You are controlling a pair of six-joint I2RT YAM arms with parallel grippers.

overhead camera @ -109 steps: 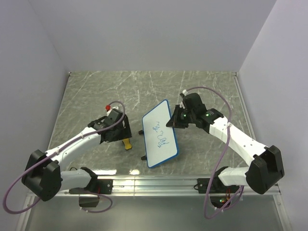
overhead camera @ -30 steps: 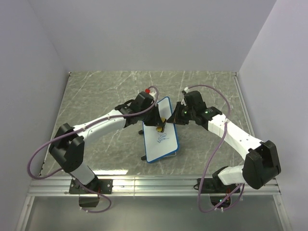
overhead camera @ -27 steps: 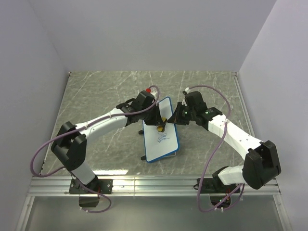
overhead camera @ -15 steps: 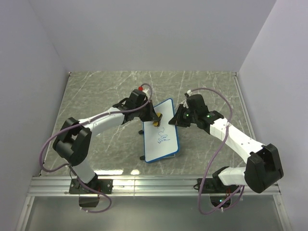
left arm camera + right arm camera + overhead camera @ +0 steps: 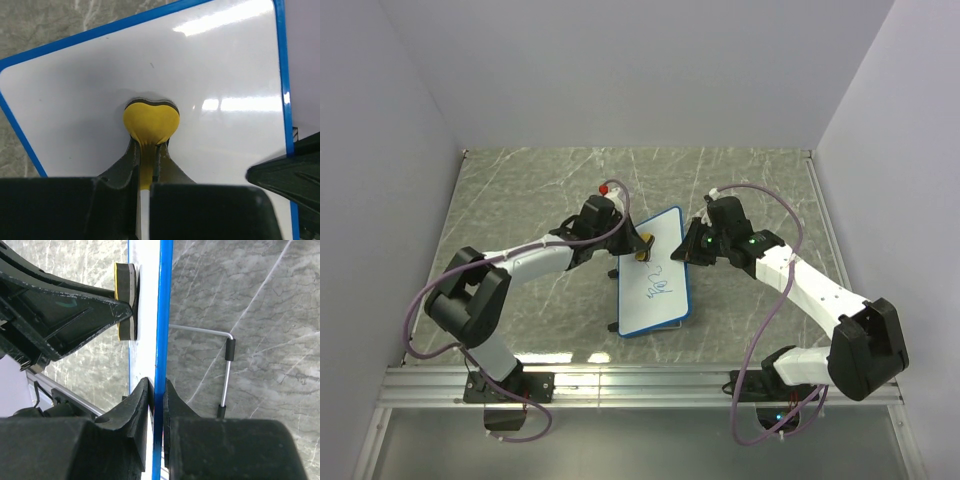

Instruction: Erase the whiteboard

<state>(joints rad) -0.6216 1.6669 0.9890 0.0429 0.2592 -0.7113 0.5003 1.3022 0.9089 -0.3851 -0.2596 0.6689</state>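
The left hand point(image 5: 148, 155) is clenched on a yellow eraser point(image 5: 151, 122), which is pinched between its two fingers so that the soft block bulges out past the fingertips. The eraser's dark pad is pressed flat against the white face of the whiteboard point(image 5: 225, 65). In the left wrist view, the surface around the contact is seen as clean and glossy, with bright glare across it.

The right hand point(image 5: 155, 390) is closed on the whiteboard's blue frame, one finger on either side of the thin edge. In the right wrist view the board is seen edge-on, and the eraser is seen touching its face from the opposite side. Behind the board, a bent wire stand point(image 5: 227, 354) with a black sleeve is visible over the stone.

From the top view, the whiteboard point(image 5: 665, 235) is found near the middle of the grey marbled counter point(image 5: 520, 200), between the two arms. It is propped at a slant, with its face turned toward the left arm. The eraser point(image 5: 642, 251) is held at the far part of the board, and the blue scribbles point(image 5: 658, 287) are left nearer the board's middle, just apart from the eraser. Small black feet point(image 5: 612, 327) are set on the counter at the board's left side.
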